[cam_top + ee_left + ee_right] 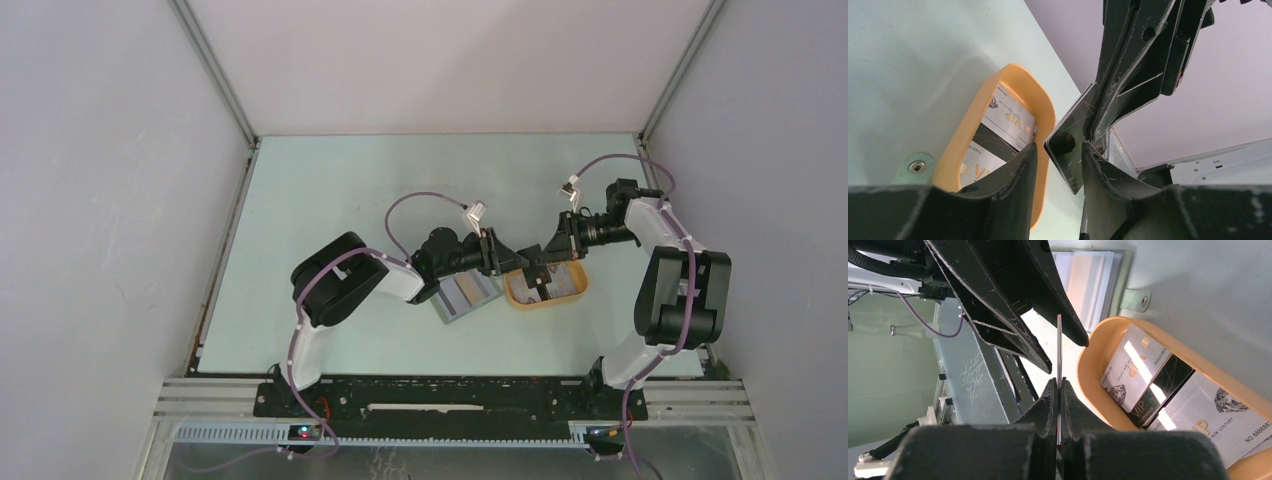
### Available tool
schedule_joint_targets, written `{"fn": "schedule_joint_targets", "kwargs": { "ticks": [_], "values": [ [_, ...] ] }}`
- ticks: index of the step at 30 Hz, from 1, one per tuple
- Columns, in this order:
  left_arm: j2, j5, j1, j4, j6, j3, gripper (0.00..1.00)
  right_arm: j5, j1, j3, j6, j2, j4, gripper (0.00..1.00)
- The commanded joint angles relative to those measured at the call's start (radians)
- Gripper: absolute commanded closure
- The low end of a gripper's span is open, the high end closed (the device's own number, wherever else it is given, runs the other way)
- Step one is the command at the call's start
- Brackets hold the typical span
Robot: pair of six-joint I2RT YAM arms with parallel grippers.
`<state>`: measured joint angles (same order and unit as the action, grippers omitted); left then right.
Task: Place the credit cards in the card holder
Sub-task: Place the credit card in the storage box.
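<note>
- Black card (1073, 155): thin, glossy, faint gold lines; on edge in mid-air, one end pinched in the right gripper (1058, 385), the other between the spread fingers of the left gripper (1058, 150).
- Pale cards (1130, 365) marked "VIP" and a second black card (1162, 390): flat, overlapping, inside the tan tray (1085, 370).
- Wallet (468, 295): grey-green, open flat on the table (350, 180), pale slots up, just beside the tray.

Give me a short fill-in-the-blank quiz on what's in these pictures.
1. The right gripper is shut on a ___ card.
2. The left gripper has its jaws ___ around it.
3. The other cards lie in the tan ___.
4. The wallet lies spread on the ___.
Missing words: black; open; tray; table.
</note>
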<state>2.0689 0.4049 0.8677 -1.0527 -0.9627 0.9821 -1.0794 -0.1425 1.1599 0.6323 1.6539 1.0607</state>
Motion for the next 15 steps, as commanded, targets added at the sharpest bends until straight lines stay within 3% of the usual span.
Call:
{"fn": "schedule_joint_targets", "kwargs": {
  "ticks": [1, 5, 9, 12, 15],
  "values": [
    [0.023, 0.034, 0.006, -0.08, -0.021, 0.06, 0.6, -0.024, -0.006, 0.04, 0.026, 0.007, 0.019, 0.99],
    [0.044, 0.05, 0.005, -0.108, -0.042, 0.073, 0.74, -0.014, -0.006, 0.039, 0.02, 0.017, 0.017, 0.99],
    [0.062, 0.057, 0.005, -0.127, -0.052, 0.078, 0.97, 0.007, -0.006, 0.039, 0.007, 0.022, 0.01, 0.97],
    [0.068, 0.056, 0.005, -0.131, -0.045, 0.076, 1.0, 0.033, -0.006, 0.038, -0.005, 0.021, -0.001, 0.92],
    [0.068, 0.048, 0.005, -0.118, -0.032, 0.069, 1.0, 0.064, -0.006, 0.034, -0.027, 0.018, -0.025, 0.8]
  ]
}}
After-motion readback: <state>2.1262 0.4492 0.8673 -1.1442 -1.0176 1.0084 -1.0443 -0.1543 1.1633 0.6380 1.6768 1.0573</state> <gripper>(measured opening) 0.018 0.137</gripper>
